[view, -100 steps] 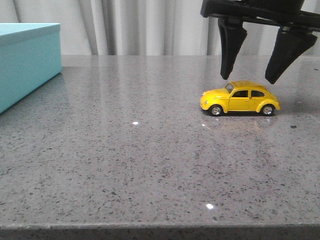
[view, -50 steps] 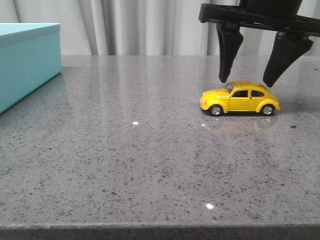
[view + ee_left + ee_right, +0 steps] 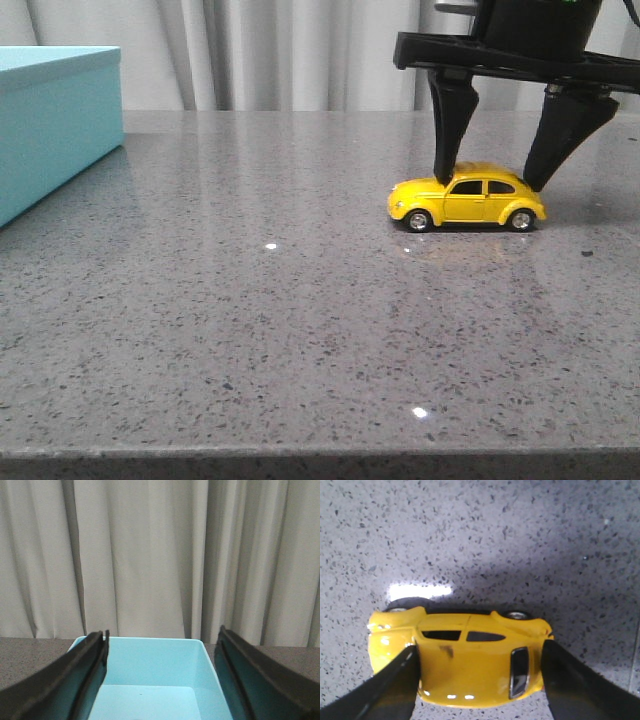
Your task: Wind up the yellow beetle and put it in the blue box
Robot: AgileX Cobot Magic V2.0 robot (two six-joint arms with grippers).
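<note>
The yellow beetle (image 3: pixel 467 200) stands on its wheels on the grey speckled counter at the right, nose pointing left. My right gripper (image 3: pixel 487 183) is down over it, open. One finger sits at the windscreen and the other at the rear slope, so the cabin lies between them. From the right wrist view the beetle (image 3: pixel 470 665) fills the gap of the right gripper (image 3: pixel 479 647), with both fingers against its body. The blue box (image 3: pixel 55 130) stands at the far left. My left gripper (image 3: pixel 161 631) hangs open above the blue box (image 3: pixel 150 662), whose inside shows nothing.
The grey speckled counter (image 3: pixel 250 320) stretches between box and car. Pale curtains (image 3: pixel 300 50) hang behind the back edge. The front edge of the counter runs along the bottom of the front view.
My right gripper has come down around the beetle's cabin. The beetle has shifted a little to the left on the counter.
</note>
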